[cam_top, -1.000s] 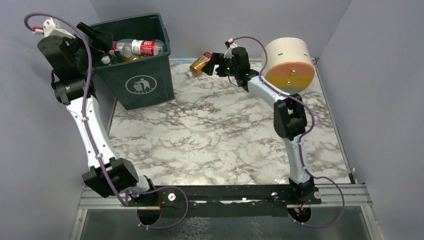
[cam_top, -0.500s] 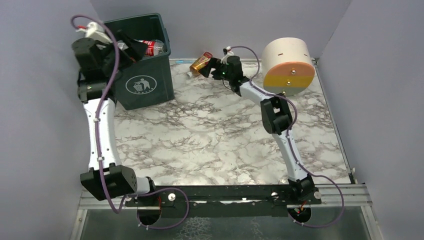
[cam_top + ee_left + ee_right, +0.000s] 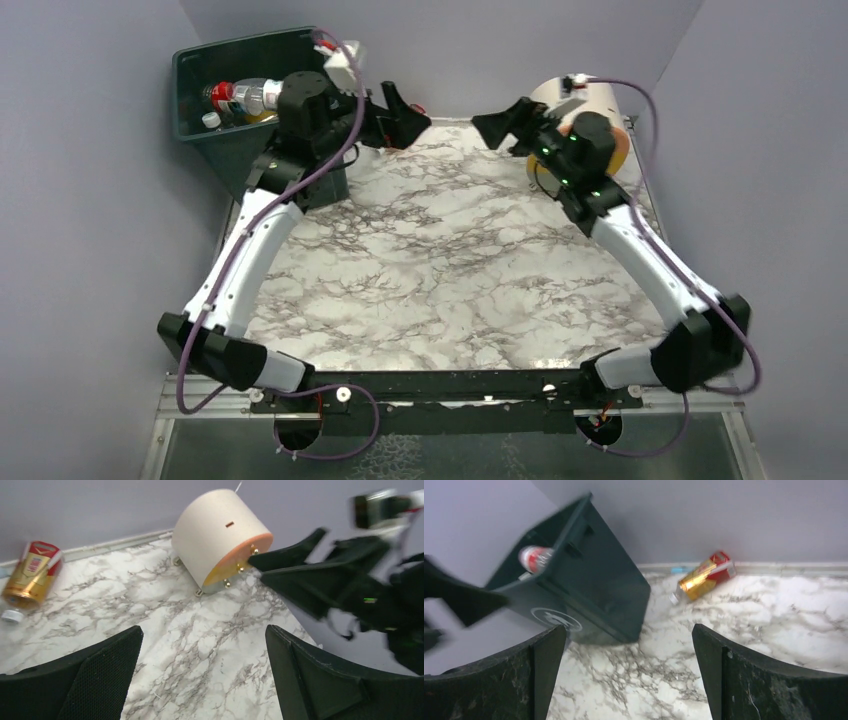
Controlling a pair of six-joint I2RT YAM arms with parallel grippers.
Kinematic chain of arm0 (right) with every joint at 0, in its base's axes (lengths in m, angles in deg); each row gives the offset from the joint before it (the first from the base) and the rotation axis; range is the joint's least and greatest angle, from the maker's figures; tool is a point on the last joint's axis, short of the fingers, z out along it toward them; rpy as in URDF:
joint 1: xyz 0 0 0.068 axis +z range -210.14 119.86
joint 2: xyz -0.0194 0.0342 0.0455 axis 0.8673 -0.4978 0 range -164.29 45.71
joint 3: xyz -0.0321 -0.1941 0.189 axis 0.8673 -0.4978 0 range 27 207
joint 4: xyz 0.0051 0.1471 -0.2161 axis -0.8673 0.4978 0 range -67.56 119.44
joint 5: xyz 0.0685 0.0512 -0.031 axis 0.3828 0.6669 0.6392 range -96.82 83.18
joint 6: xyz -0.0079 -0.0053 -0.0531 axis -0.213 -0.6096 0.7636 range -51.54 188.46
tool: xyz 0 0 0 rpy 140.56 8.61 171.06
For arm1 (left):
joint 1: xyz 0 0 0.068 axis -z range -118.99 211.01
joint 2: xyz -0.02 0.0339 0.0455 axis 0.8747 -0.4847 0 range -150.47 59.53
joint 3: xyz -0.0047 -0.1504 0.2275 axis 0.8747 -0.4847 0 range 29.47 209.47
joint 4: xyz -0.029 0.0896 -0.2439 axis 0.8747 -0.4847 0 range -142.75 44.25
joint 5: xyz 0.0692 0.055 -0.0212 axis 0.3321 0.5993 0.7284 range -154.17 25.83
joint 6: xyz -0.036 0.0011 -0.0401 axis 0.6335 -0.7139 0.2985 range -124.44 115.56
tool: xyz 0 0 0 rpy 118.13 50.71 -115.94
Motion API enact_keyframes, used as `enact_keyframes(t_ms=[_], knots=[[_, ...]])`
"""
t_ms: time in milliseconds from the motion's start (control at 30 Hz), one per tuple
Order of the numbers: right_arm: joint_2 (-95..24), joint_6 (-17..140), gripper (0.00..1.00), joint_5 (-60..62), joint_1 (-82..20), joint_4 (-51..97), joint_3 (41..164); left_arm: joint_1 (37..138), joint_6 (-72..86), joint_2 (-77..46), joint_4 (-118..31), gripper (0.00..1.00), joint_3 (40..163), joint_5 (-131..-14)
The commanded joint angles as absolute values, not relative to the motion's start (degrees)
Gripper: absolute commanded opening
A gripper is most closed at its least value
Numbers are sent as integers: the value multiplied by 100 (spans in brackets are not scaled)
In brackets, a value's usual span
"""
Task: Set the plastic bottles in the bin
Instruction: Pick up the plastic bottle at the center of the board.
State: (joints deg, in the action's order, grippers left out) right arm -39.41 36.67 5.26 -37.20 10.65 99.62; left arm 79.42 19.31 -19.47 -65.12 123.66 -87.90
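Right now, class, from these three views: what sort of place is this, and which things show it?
Probably a robotics lab test cell: a left arm and right arm bolted to a metal rail, plain grey walls boxing in the marble-patterned table, and a green bin holding bottles.

bin (image 3: pixel 222 152) front — behind left arm (image 3: pixel 300 120)

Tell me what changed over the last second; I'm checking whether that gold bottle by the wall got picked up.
The left gripper swung right, from over the bin to the far middle; the right gripper backed off the gold bottle toward the cream cylinder. Both open, empty. The bin hasn't moved. Bottle and cylinder stayed put.
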Motion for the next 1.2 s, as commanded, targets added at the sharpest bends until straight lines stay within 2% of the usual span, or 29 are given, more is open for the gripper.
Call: enact_keyframes(t_ms=[0,200,400,600,967,1167], knots=[[-2642,3976,100,-100,-3781,2196,9451,8576,1525,-2690,-6447,99,12461,-7961],[-1415,4103,99,-218,-3782,3014,9542,8833,1259,-4065,-6108,99,12751,-7266],[-1262,4013,100,198,-3782,3358,9554,8803,684,-5844,-6037,99,14106,-5954],[-1279,3886,100,607,-3782,3358,9233,8667,338,-7329,-5664,99,15341,-5277],[-1520,3852,100,1086,-3784,2910,8709,8061,264,-8867,-5028,99,16611,-5307],[-1820,3792,100,1354,-3786,2565,8466,7856,311,-9192,-4755,99,16702,-5409]])
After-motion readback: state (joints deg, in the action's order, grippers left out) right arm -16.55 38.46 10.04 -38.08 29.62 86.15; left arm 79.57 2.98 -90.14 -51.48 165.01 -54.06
